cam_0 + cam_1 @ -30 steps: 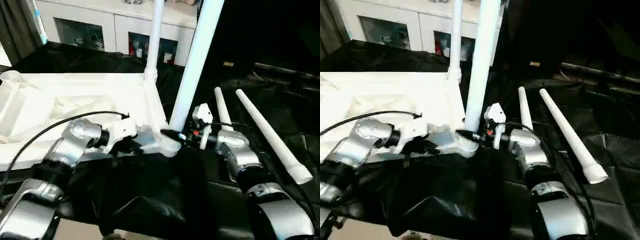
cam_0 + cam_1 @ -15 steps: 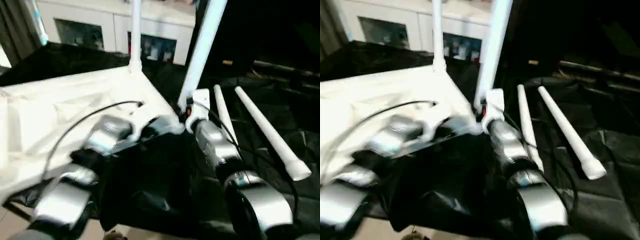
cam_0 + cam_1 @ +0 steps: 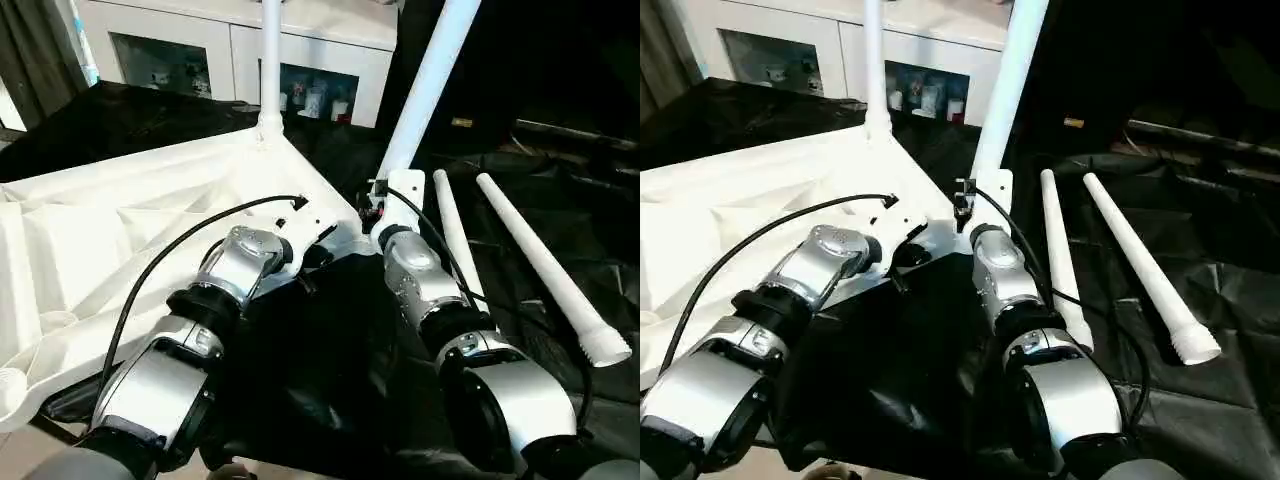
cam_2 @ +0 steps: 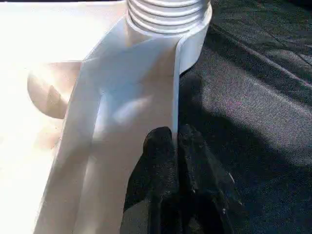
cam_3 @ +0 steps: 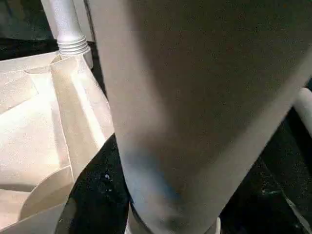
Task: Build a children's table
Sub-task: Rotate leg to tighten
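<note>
1. Left eye view: the white plastic table top (image 3: 120,230) lies underside up on the black-draped tabletop (image 3: 330,400). Two white tapered legs stand in sockets: the far leg (image 3: 270,60) and the near leg (image 3: 430,80). Two loose white legs (image 3: 540,260) remain, so we judge half done.
2. Left wrist view: our left gripper (image 4: 176,146) is clenched on the top's thin rim.
3. Right wrist view: our right gripper grasps the near leg.
4. Against the earlier frame, the top has swung round and both forearms point forward.

A white glass-door cabinet (image 3: 300,60) stands behind the black sheeting (image 3: 330,390).
</note>
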### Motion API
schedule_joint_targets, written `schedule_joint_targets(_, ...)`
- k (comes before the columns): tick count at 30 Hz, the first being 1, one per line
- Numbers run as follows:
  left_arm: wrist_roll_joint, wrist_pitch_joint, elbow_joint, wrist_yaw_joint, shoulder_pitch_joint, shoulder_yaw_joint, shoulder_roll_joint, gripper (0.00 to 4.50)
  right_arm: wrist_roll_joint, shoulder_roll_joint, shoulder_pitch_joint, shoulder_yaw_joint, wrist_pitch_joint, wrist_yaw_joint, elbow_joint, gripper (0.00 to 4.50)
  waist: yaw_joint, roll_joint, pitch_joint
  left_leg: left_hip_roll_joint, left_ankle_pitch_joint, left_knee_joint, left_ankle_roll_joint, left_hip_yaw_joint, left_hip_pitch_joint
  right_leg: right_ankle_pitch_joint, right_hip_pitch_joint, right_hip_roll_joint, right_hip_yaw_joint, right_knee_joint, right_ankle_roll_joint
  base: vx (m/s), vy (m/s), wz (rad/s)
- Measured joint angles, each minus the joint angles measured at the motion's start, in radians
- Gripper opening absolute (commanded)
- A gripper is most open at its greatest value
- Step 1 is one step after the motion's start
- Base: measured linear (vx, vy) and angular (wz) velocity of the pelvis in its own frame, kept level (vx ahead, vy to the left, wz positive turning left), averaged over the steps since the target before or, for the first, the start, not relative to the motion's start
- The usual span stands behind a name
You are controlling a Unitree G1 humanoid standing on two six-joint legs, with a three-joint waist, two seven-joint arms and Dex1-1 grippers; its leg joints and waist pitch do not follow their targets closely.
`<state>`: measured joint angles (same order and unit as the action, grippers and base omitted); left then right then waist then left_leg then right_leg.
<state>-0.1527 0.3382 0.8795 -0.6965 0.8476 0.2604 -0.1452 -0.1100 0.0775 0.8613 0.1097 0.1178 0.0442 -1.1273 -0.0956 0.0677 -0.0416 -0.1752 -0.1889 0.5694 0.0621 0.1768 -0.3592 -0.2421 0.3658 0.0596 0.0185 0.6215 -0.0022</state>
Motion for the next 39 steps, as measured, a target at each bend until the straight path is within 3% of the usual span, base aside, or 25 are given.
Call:
schedule_joint_targets(12,0.002,-0.036,0.002,-0.053,-0.001,0.002,-0.036,0.00,0.022,-0.006,0.018,0.003,-0.003,-0.078,-0.016,1.90,0.009,-0.001,-0.001,0.000,0.001,-0.007,0.001,0.001,0.000,0.005,0.001,0.000,0.000,-0.007,0.002,0.000,0.000,0.00)
schedule_joint_targets(24,0.038,-0.135,-0.220,-0.342,-0.139,0.028,-0.260,0.00,0.046,-0.142,0.032,-0.115,-0.117,-0.724,0.031,1.90,0.047,0.003,0.001,-0.003,0.003,-0.011,0.002,0.001,-0.001,0.001,0.005,-0.004,0.001,-0.011,-0.003,0.000,0.000,0.00)
schedule_joint_targets(31,0.085,-0.178,-0.329,-0.505,-0.211,0.031,-0.356,0.00,0.037,-0.221,-0.020,-0.166,-0.119,-1.110,0.107,1.90,0.028,0.006,0.001,-0.005,0.002,-0.003,-0.008,0.003,-0.005,-0.001,0.005,-0.004,0.003,-0.010,-0.007,0.000,0.000,0.00)
schedule_joint_targets(35,0.095,-0.178,-0.357,-0.545,-0.229,0.035,-0.371,0.00,0.028,-0.250,-0.043,-0.180,-0.118,-1.217,0.137,1.90,0.008,0.006,0.001,-0.009,0.001,-0.001,-0.006,0.008,-0.005,-0.001,0.005,-0.003,0.004,-0.007,-0.007,0.000,0.000,0.00)
schedule_joint_targets(39,0.097,-0.185,-0.357,-0.552,-0.230,0.044,-0.374,0.00,0.028,-0.254,-0.053,-0.183,-0.118,-1.242,0.147,1.90,0.003,0.006,0.001,-0.018,0.000,0.001,-0.001,0.023,-0.004,-0.001,0.005,-0.003,0.006,-0.005,-0.007,0.000,0.000,0.00)
